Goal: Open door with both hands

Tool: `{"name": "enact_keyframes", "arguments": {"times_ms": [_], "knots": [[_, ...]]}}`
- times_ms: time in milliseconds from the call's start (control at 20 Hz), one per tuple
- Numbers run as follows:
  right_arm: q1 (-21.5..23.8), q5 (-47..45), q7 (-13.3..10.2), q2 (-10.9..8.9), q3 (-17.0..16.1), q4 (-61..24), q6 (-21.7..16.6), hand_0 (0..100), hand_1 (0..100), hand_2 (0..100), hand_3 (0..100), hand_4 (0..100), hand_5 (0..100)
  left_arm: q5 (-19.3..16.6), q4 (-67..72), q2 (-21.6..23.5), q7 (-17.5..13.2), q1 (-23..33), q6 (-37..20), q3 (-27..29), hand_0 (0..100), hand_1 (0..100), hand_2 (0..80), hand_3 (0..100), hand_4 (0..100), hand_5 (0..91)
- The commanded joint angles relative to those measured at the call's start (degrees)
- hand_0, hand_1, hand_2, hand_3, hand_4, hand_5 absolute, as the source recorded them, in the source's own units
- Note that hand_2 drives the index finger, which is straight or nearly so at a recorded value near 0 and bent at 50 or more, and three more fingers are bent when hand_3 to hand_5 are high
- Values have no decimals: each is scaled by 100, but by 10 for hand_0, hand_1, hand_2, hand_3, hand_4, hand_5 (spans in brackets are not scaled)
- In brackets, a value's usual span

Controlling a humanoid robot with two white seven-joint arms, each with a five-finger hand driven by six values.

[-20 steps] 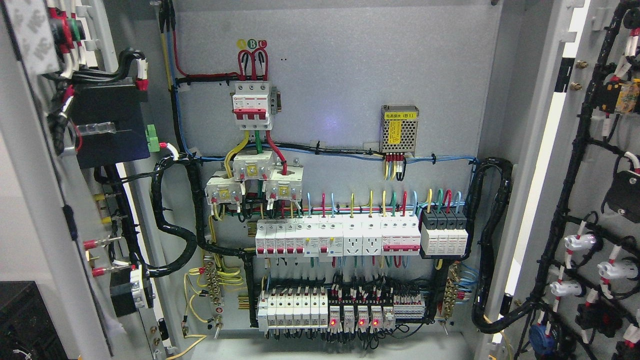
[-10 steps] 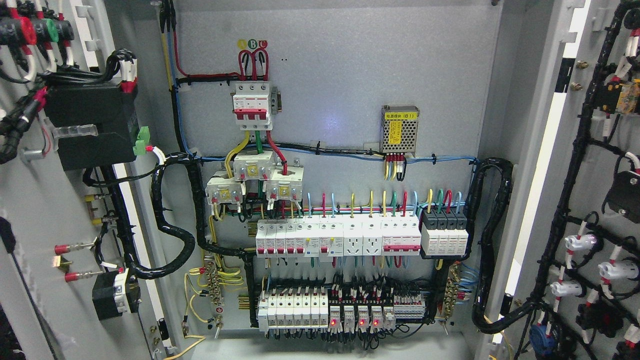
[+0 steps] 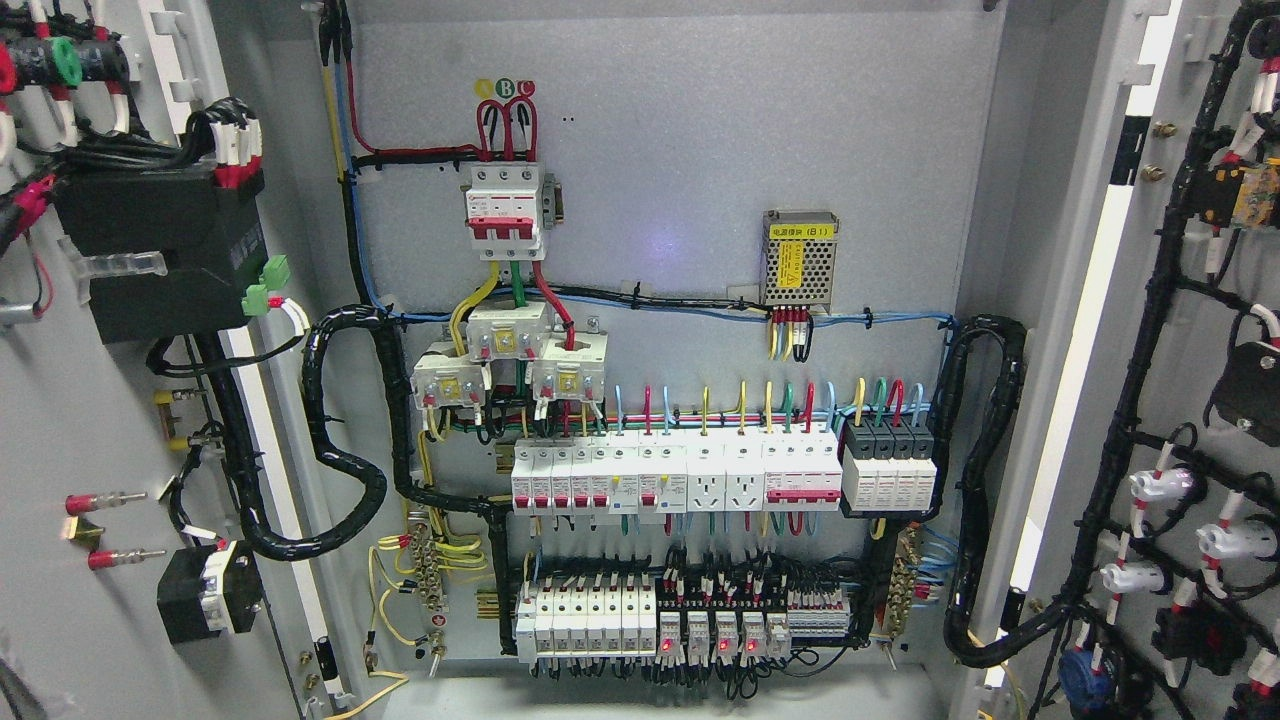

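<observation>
Fingers are not seen in the head view, so their state cannot be told; neither hand is in the picture. Compared with the earlier pictures, the left door (image 3: 90,400) has been swung further outward, its inner wiring shifted toward the left edge. The right door (image 3: 1180,400) stands open as before. The cabinet interior (image 3: 680,250) is fully exposed, so the opening is judged nearly complete.

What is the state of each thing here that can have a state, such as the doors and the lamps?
Left door: swung open, its inner side with wiring faces the camera.
Right door: swung open, inner side showing.
Red indicator lights on the bottom row: lit.
Cabinet interior: exposed.
Robot hands: none in view.
</observation>
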Motion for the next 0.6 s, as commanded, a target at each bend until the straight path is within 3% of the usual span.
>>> {"name": "enact_keyframes", "arguments": {"times_ms": [0, 150, 251, 451, 551], "knots": [[17, -14, 23, -169, -357, 70, -50, 192, 0, 0, 0, 0, 0, 79, -2072, 237, 5, 453, -3, -755, 0, 0, 0, 0, 0, 0], [184, 4, 6, -547, -806, -18, -42, 192, 0, 0, 0, 0, 0, 79, -2872, 395, 5, 655, 6, -1132, 0, 0, 0, 0, 0, 0], [193, 4, -3, -636, -868, -36, -42, 192, 0, 0, 0, 0, 0, 79, -3364, 527, 5, 752, 6, -1369, 0, 0, 0, 0, 0, 0], [447, 13, -30, -1188, -1052, -429, -33, 191, 0, 0, 0, 0, 0, 79, -4541, 861, 5, 1094, 6, -1800, 0, 0, 0, 0, 0, 0], [754, 13, -283, -1496, -1096, -842, -94, 191, 0, 0, 0, 0, 0, 79, -5157, 1063, 5, 1218, 23, -2037, 0, 0, 0, 0, 0, 0]]}}
